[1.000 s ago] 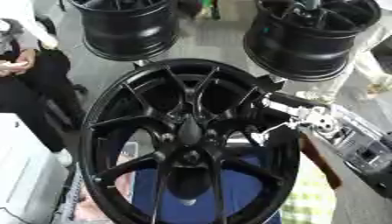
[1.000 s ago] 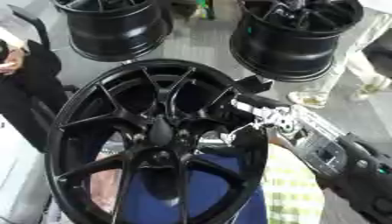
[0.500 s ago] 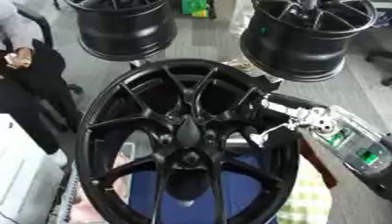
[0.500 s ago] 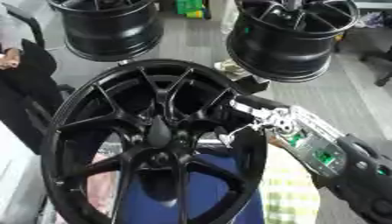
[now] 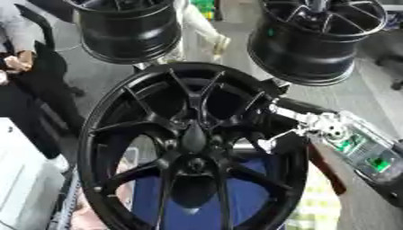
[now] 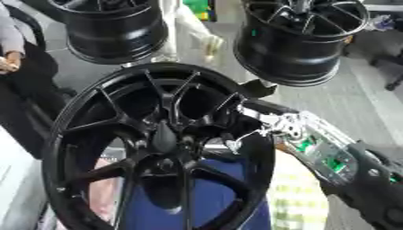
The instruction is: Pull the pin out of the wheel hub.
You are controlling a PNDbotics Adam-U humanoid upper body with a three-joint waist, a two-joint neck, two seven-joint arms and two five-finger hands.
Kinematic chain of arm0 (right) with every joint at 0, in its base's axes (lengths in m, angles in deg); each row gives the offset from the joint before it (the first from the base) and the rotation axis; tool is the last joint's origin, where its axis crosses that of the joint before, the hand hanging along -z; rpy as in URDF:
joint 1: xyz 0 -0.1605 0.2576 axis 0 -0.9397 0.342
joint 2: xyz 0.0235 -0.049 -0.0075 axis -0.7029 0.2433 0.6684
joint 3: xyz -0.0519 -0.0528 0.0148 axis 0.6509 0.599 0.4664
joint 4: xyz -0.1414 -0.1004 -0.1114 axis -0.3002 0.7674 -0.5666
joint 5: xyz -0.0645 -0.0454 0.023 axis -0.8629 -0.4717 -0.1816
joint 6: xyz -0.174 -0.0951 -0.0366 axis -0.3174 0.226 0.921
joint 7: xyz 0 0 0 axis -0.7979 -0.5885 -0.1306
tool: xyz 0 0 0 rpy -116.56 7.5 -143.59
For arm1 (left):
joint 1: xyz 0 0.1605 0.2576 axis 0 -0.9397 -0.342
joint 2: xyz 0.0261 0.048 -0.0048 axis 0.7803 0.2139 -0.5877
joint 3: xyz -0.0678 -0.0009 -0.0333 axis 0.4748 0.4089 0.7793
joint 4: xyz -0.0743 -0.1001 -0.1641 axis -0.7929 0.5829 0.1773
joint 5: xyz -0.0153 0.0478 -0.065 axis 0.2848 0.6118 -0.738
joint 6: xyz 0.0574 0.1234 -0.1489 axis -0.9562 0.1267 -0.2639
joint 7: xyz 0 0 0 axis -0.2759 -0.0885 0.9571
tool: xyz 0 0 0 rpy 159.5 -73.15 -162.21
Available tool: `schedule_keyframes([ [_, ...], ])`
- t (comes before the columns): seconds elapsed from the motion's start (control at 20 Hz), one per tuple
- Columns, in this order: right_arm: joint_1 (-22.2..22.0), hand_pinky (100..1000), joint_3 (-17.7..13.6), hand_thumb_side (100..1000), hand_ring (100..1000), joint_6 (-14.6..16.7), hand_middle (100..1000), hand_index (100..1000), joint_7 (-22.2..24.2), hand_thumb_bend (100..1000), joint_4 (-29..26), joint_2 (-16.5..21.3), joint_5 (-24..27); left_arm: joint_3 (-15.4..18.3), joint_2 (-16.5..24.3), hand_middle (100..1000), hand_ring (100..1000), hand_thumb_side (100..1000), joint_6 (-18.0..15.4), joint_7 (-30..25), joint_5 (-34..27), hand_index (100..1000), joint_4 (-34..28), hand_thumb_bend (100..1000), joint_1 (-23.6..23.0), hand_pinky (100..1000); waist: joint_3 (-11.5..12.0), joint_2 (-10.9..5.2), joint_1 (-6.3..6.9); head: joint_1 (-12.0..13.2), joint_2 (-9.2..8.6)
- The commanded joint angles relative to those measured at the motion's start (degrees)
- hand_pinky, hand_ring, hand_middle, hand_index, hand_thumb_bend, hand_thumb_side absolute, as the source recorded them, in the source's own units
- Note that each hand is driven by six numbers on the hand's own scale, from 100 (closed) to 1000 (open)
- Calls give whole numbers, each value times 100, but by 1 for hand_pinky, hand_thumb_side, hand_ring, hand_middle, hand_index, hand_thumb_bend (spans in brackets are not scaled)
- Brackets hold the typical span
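Note:
A large black wheel hub (image 5: 193, 137) with thin spokes fills the middle of both views, lying tilted over a blue cloth. My right hand (image 5: 319, 128) comes in from the right and sits on the hub's right rim, reaching inward toward the spokes. A thin pale piece with a small light tip (image 5: 265, 144) runs from the hand into the hub; I cannot tell whether it is the pin or part of the hand. My right forearm (image 5: 370, 157), with green parts showing, trails to the lower right. My left hand shows in no view.
Two more black wheels stand behind, one at back left (image 5: 126, 27) and one at back right (image 5: 319, 38). A seated person (image 5: 15, 72) is at the far left. A yellow checked cloth (image 5: 315, 202) lies at the lower right and a white surface (image 5: 20, 179) at the lower left.
The whole picture has barely shifted. My right hand stays at the same spot on the hub's right rim.

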Motion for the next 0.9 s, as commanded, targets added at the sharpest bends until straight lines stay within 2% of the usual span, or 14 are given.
schedule_keyframes([
  [0.05, 79, 805, -43, 192, 694, -10, 612, 710, 3, 100, -84, 92, 36, 116, 186, 915, 970, 477, -49, 228, 262, 1000, 43, 432, 73, 939, -2, -48, 27, 29, -33],
  [0.55, 96, 806, -50, 192, 694, -10, 611, 711, 7, 100, -95, 100, 39, 51, 128, 892, 954, 429, -28, 790, 491, 987, 88, 418, 101, 919, 2, -47, 16, 87, -18],
  [0.9, 93, 806, -59, 190, 694, -16, 611, 711, 2, 100, -94, 116, 34, 100, 104, 838, 918, 405, 60, 1119, 383, 933, 21, 352, 87, 885, -3, -61, 16, 74, -29],
])
